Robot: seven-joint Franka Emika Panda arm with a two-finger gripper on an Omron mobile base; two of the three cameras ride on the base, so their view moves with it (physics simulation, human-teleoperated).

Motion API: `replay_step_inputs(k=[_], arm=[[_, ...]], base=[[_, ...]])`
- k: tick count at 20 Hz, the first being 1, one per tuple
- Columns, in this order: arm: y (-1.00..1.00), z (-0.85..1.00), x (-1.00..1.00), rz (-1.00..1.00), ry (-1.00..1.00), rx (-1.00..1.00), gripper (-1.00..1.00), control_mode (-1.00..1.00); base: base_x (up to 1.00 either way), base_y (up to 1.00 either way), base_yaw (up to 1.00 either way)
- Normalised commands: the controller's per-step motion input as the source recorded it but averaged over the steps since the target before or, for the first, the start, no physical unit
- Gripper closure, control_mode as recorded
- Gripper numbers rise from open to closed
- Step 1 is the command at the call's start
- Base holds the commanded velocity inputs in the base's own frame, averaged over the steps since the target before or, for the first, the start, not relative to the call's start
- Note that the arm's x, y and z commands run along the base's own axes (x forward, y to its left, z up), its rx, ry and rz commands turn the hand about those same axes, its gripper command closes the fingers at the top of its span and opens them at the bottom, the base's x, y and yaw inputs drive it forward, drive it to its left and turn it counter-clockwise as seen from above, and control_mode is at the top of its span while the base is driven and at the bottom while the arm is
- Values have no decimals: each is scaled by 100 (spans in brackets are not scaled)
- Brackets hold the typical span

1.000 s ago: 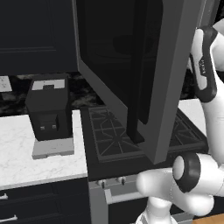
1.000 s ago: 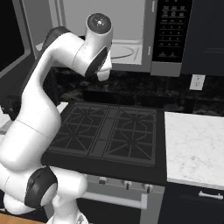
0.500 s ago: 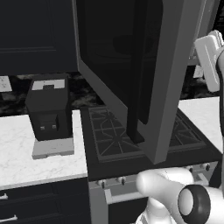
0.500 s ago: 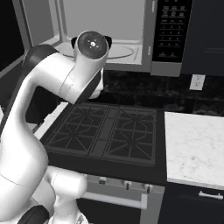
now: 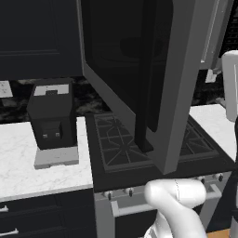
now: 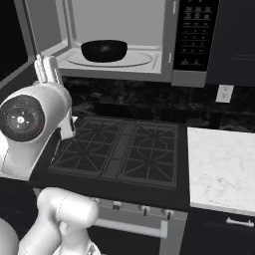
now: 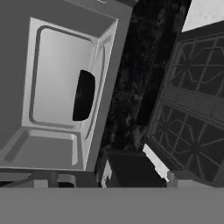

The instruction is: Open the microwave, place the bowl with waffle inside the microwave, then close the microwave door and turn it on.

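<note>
The microwave (image 6: 169, 45) hangs above the stove with its cavity showing. Its door (image 5: 139, 69) stands swung wide open toward the camera, dark glass in a grey frame. The dark round bowl (image 6: 103, 50) rests on the turntable inside the cavity, and it also appears as a dark disc (image 7: 84, 95) in the rolled hand view. I cannot make out the waffle in it. My gripper (image 6: 47, 67) hovers left of and below the cavity, away from the bowl. It is open, with nothing between its fingertips (image 7: 179, 177).
A black stove (image 6: 119, 149) with grates lies under the microwave. A black coffee machine (image 5: 52, 116) stands on the marble counter (image 5: 23, 158) to its left, and more counter (image 6: 219, 169) lies to the right. The open door overhangs the stove's front.
My arm has swung down and to the left, away from the microwave opening, uncovering the bowl inside. The gripper stays open. Door and bowl have not moved.
</note>
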Motion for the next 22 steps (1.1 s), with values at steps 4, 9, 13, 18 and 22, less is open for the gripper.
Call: replay_step_inputs(k=[4,9,13,18,22], arm=[[43,0,-100,-18,-31,0,-100,-100],[60,0,-100,-17,-13,5,-100,-100],[51,-10,-96,-17,-18,7,-100,-100],[71,-45,-72,-16,-23,2,-100,-100],[84,-60,-23,-16,-26,1,-100,-100]], base=[[0,0,0],[0,0,0],[0,0,0],[0,0,0],[0,0,0]])
